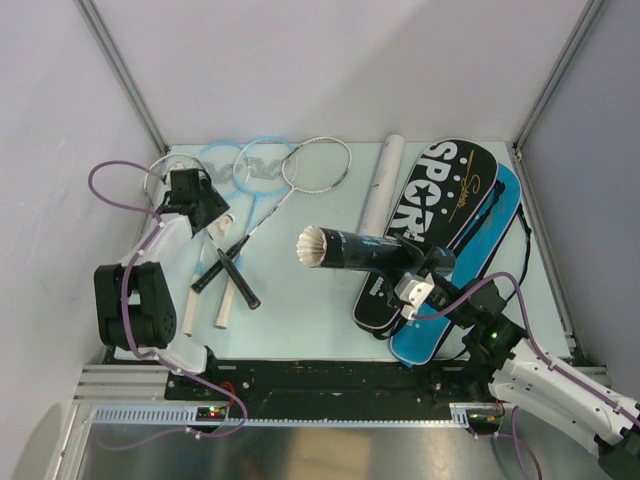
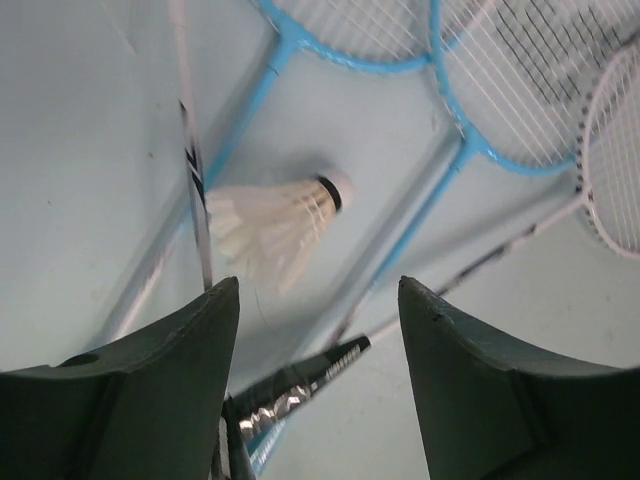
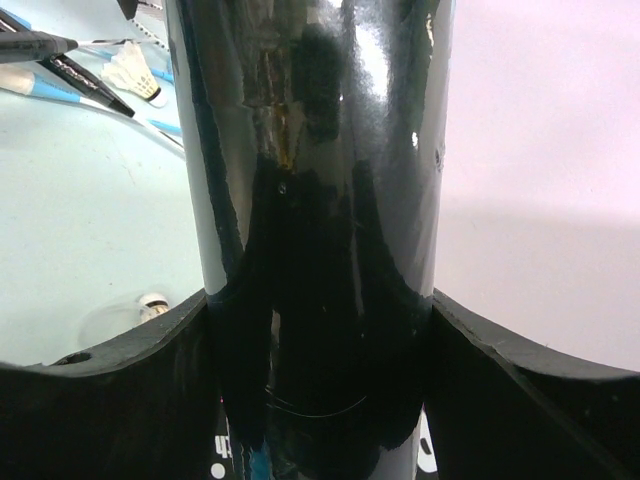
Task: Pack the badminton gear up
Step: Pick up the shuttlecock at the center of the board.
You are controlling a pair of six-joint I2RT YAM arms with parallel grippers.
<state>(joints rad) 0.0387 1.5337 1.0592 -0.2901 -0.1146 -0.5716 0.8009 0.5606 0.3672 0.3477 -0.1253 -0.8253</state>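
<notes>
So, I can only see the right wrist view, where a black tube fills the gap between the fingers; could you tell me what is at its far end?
Observer: A white shuttlecock sits in the open mouth of the black tube, feathers showing.
Operator: Thanks. What is the other arm doing?
Observer: The left gripper is open above a second shuttlecock lying between the shafts of the light-blue rackets.
Operator: And is there any other tube out?
Observer: Yes, a white tube lies flat on the table, alongside the black bag.
</notes>
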